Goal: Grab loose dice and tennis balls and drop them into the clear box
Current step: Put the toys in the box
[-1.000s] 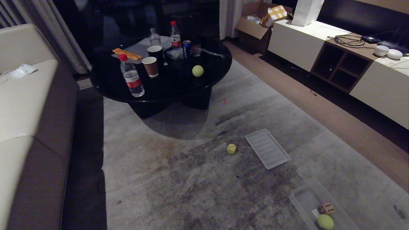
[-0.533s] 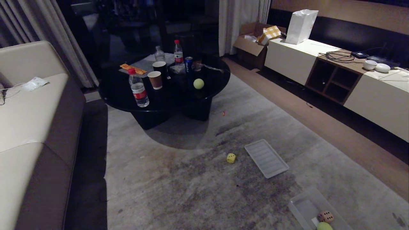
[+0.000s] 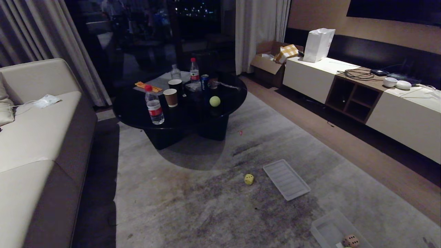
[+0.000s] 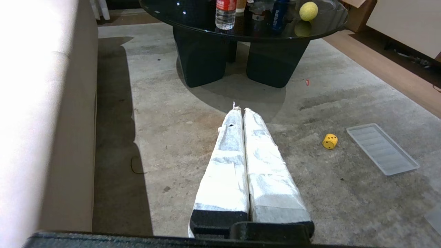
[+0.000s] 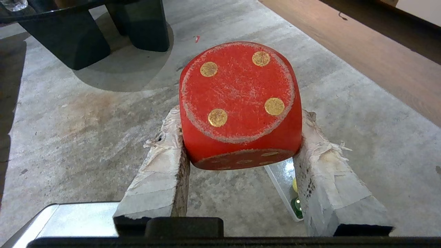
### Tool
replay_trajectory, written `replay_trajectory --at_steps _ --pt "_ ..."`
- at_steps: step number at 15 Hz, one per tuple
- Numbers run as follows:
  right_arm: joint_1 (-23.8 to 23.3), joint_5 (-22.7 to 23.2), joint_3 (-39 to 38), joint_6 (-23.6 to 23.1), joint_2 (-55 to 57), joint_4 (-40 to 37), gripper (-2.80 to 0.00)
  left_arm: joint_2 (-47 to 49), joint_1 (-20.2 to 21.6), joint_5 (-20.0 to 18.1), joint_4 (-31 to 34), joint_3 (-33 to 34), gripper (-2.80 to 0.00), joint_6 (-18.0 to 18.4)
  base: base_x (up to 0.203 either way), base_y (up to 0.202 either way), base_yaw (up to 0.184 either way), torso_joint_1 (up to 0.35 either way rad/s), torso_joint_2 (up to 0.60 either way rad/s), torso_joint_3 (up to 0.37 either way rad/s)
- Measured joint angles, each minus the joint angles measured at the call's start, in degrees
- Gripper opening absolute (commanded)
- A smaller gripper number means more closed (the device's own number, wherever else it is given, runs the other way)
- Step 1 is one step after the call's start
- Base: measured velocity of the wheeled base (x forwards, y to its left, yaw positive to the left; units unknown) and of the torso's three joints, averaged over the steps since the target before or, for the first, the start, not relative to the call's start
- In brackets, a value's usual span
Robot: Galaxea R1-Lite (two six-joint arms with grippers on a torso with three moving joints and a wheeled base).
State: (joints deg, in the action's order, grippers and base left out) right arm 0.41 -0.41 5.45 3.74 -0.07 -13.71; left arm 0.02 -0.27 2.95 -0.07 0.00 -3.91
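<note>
1. Red die sat clamped between the right gripper fingers, four-pip face toward the wrist camera.
2. Left gripper fingers were pressed together, empty, above the rug.
3. Yellow die lay mid-rug beside the ribbed lid.
4. Tennis ball rested near the black table edge.
5. Clear box, at the rug's near right corner, held a tan die.

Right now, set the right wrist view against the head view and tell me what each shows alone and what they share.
Only the right wrist view shows the right end effector shut on the red rounded die with gold pips.

Only the head view shows the small yellow die on the rug, the flat ribbed translucent lid beside it, the tan die inside the clear plastic box, and the fuzzy yellow-green tennis ball.

Both show the round black glossy table and the grey rug.
</note>
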Motion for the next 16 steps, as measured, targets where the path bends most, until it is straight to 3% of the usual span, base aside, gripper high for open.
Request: replay_trajectory --at_steps 6,14,16 --pt "0.0 0.0 0.0 0.0 0.0 0.0 -2.8 0.0 0.0 0.0 0.0 0.0 -2.8 0.0 0.0 0.0 0.0 0.0 0.0 0.0" --pt "-0.1 0.0 0.0 0.1 0.0 0.0 -2.8 0.0 0.0 0.0 0.0 0.0 -2.8 -0.2 0.161 0.0 0.0 0.002 0.0 0.003" --pt "-0.1 0.0 0.0 0.1 0.0 0.0 -2.8 0.0 0.0 0.0 0.0 0.0 -2.8 -0.3 0.03 0.0 0.001 0.001 0.0 0.001"
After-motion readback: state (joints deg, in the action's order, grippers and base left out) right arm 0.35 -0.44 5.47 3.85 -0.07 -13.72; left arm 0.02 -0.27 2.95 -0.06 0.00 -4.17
